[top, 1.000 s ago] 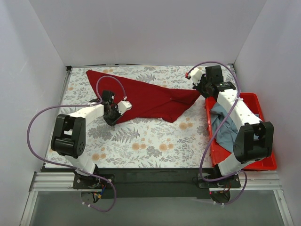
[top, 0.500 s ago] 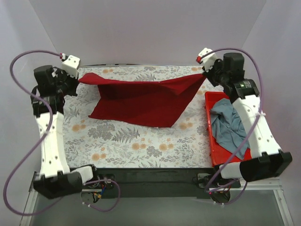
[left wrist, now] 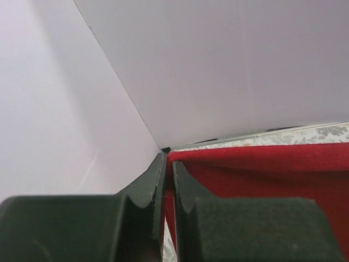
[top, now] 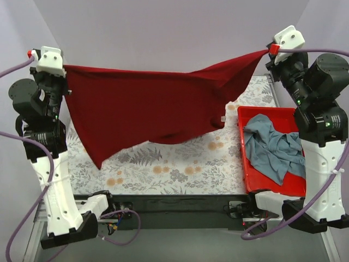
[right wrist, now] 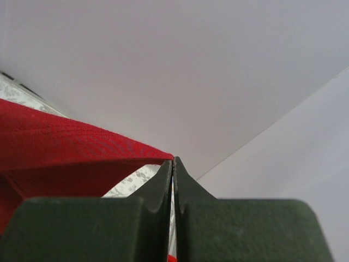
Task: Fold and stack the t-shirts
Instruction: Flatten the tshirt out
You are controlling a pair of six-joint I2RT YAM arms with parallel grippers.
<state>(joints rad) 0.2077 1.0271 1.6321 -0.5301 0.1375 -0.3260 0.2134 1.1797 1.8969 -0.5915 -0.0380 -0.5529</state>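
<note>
Left end effector [top: 64, 67], right end effector [top: 268, 51] (arms upright) grip red t-shirt [top: 147, 109].

Dark red t-shirt [top: 147, 112] hangs stretched aloft; grey-blue t-shirt [top: 272, 153] crumpled in bin [top: 244, 158]

Illumination: bright, diffuse, even; shadows faint. Top view sharp. Wrist views: left tool [left wrist: 166, 161] and right tool [right wrist: 173, 164] dark, defocused near the lens.

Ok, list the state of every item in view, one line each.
Dark red cloth t-shirt: unfolded, held up and stretched between both grippers, hanging down.
Grey-blue cloth t-shirt: crumpled, lying in the bin.
Bright red plastic bin: upright, holding the grey-blue shirt.
Left gripper: shut on one end of the red shirt.
Right gripper: shut on the opposite end.
</note>
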